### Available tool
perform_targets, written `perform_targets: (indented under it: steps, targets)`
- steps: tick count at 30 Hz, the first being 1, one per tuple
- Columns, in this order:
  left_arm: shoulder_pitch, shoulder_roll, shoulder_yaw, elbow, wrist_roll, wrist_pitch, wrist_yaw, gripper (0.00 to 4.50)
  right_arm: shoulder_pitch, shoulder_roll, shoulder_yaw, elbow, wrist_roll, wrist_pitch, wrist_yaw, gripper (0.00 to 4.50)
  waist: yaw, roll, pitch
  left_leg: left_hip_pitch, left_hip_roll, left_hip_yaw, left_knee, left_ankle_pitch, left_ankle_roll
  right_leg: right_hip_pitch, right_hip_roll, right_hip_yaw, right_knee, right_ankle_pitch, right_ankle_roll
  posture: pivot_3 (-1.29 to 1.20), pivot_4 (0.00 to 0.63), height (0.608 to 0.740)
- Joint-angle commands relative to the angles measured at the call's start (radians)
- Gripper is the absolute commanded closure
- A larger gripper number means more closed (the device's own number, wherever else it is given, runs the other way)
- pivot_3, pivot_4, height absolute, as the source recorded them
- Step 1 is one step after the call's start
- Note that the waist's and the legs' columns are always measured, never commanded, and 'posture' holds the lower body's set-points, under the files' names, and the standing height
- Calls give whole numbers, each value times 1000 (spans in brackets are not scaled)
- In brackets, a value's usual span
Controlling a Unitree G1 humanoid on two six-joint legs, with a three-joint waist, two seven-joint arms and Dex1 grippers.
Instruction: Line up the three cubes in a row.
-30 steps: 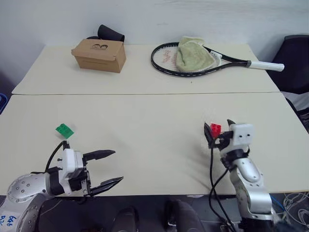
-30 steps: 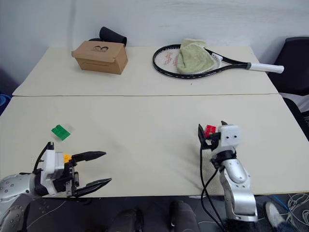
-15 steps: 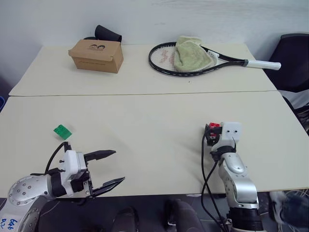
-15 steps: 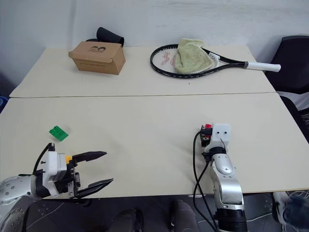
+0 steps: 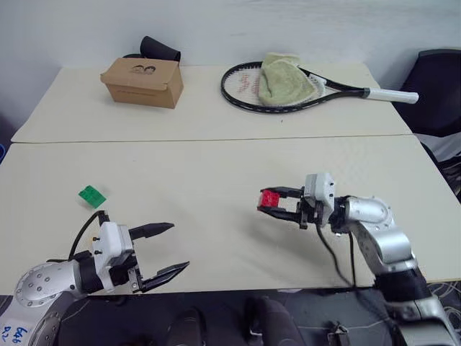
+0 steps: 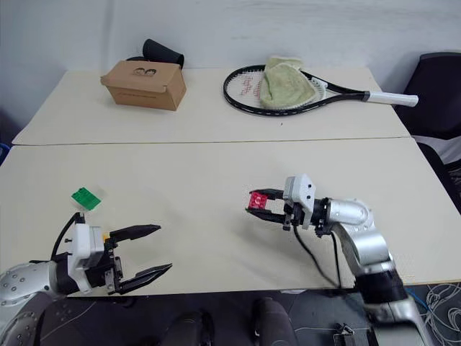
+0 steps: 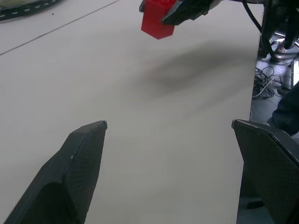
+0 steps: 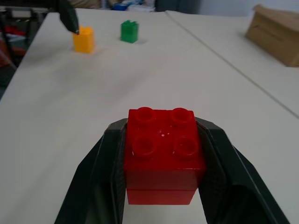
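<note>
My right gripper (image 6: 252, 202) is shut on the red cube (image 5: 270, 197) and points left, holding it a little above the near table's middle. The right wrist view shows the studded red cube (image 8: 161, 154) clamped between both fingers. The green cube (image 5: 93, 194) lies flat on the table at the near left. The yellow cube (image 8: 84, 39) stands close to the green cube (image 8: 129, 31), right beside my left hand, and peeks out behind it as a yellow bit (image 6: 106, 235). My left gripper (image 5: 178, 246) hangs open and empty at the front left edge, pointing right toward the red cube (image 7: 156, 18).
On the far table are a brown cardboard box (image 5: 142, 81) with a black object (image 5: 160, 49) behind it, and a tennis racket (image 5: 338, 89) with a green towel (image 5: 284, 79) on its head. A seam (image 5: 216, 140) divides the two tables. A black chair (image 5: 439, 86) stands at right.
My right gripper shut on the red cube, then swung to point left, carrying the cube leftward and off the table. My left gripper stayed open in place.
</note>
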Motion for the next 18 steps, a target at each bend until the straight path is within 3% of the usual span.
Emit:
perform_targets:
  steps: [1,6,11,18]
  targets:
    - [14,0,28,-42,-11,-2,9,0,-92,23,49,225,-20,-137,208,3002,0,0,0,0,0,0,0,0,0,0,0,0,0,0,0,0,150,740]
    - [64,-4,56,-80,-19,2,18,0,-212,86,50,567,-85,-321,278,3002,-1,0,0,0,0,2,2,0,0,0,-3,0,1,0,0,0,150,740]
    - [80,-11,76,-84,-13,-3,32,0,-246,128,43,673,-103,-388,295,3002,-1,0,0,0,-1,2,3,0,0,0,-5,0,3,0,0,0,150,740]
    - [113,-32,158,-104,-39,3,66,0,-235,139,-30,581,-34,-395,288,656,-4,1,0,0,-1,2,3,0,0,-1,-5,0,4,0,0,0,150,740]
